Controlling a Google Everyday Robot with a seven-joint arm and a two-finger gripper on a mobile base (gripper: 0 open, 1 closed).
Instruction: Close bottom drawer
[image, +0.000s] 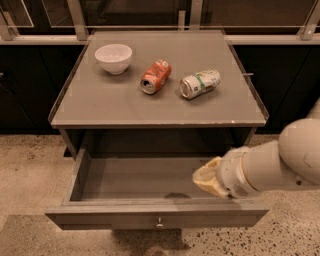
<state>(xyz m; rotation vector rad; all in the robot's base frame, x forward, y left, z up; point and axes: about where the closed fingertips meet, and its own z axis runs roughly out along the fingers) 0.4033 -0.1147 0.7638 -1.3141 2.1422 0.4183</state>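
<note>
Speckled floor, dark cabinets behind, and a grey worktop (100, 107) where a white bowl (113, 57), an orange can (155, 76) and a silver-green can (200, 83) are parked, both cans tipped over. The bottom drawer (135, 177) is pulled well out underneath. The hand (206, 179) is held over its right side. It's shut, tbh.

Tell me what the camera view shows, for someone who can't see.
The grey bottom drawer is pulled open, and the robot's gripper hangs over its right side. On the tabletop sit a white bowl, an orange can and a silver can, both cans lying down.
</note>
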